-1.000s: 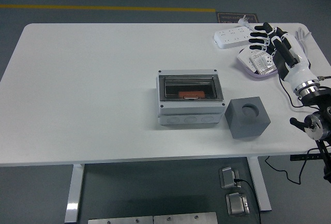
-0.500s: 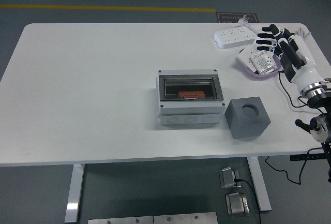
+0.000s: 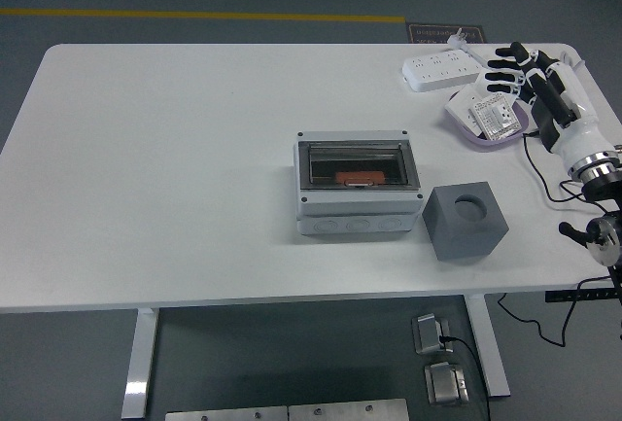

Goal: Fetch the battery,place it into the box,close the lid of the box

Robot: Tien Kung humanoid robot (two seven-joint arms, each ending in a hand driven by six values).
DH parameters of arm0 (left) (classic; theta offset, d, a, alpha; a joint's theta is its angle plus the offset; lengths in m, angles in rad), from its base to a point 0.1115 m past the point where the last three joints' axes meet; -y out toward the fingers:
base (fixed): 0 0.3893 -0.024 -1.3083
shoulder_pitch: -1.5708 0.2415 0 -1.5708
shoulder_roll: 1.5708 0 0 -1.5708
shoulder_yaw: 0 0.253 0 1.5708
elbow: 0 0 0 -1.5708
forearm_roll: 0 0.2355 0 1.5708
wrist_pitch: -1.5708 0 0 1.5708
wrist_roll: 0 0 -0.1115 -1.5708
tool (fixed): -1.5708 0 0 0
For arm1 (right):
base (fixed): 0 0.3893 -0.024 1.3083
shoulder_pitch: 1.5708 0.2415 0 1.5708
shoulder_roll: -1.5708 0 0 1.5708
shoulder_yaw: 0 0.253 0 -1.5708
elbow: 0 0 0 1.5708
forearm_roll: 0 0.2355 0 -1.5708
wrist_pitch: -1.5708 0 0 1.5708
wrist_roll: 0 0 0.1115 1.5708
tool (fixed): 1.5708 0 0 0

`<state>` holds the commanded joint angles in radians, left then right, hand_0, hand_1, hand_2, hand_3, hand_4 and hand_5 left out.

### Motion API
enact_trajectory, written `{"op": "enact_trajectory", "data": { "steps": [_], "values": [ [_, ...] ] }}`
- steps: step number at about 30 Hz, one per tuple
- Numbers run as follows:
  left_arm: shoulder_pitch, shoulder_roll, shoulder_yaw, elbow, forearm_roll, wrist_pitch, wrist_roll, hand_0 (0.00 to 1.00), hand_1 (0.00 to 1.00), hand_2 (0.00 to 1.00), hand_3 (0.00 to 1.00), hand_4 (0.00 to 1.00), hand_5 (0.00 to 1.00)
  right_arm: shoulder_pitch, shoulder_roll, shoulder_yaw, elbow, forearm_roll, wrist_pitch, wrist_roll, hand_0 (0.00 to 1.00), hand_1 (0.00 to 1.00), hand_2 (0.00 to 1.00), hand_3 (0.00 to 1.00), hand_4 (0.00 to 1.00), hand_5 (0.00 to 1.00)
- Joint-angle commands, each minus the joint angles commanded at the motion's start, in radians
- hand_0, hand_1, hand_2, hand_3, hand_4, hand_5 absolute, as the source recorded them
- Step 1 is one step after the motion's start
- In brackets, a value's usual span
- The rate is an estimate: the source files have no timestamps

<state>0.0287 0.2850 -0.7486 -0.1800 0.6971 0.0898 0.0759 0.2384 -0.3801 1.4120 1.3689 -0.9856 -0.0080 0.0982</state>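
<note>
Head view: battery (image 3: 493, 115) just beside fingers (image 3: 502, 63).

White table (image 3: 175, 149); grey box (image 3: 356, 209); dark grey cube (image 3: 465, 221).

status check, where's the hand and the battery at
Right hand open, fingers spread, above the shallow light purple tray. Battery pack lies in tray, ungrasped. Grey box, clear lid down. Left hand unseen.
</note>
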Motion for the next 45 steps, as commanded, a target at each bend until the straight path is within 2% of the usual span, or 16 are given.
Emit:
{"op": "enact_trajectory", "data": {
  "steps": [18,19,24,25,45],
  "values": [
    [0.002,0.000,-0.002,0.000,-0.003,0.000,-0.004,0.457,0.568,0.542,0.538,0.330,0.002,-0.004,-0.001,0.035,0.016,-0.004,-0.014,0.004,0.625,0.630,0.648,0.647,0.850,0.687],
    [0.001,0.000,0.000,0.000,-0.004,0.000,-0.004,0.457,0.568,0.542,0.538,0.333,0.002,-0.005,-0.001,0.035,0.018,-0.004,-0.014,0.004,0.627,0.631,0.649,0.650,0.821,0.602],
    [-0.001,0.000,0.002,0.000,-0.007,0.000,-0.006,0.457,0.568,0.542,0.538,0.333,0.002,-0.006,-0.001,0.035,0.022,-0.001,-0.015,0.005,0.627,0.631,0.649,0.650,0.821,0.602],
    [-0.001,0.000,0.002,0.000,-0.007,0.000,-0.006,0.458,0.569,0.542,0.538,0.333,0.002,-0.006,-0.002,0.034,0.023,-0.001,-0.016,0.005,0.629,0.631,0.650,0.652,0.759,0.518],
    [0.000,-0.001,-0.003,0.000,-0.001,0.000,-0.003,0.465,0.567,0.541,0.538,0.338,0.002,-0.004,-0.008,0.029,0.036,0.003,-0.031,0.004,0.633,0.628,0.646,0.653,0.711,0.482]
  ]
}}
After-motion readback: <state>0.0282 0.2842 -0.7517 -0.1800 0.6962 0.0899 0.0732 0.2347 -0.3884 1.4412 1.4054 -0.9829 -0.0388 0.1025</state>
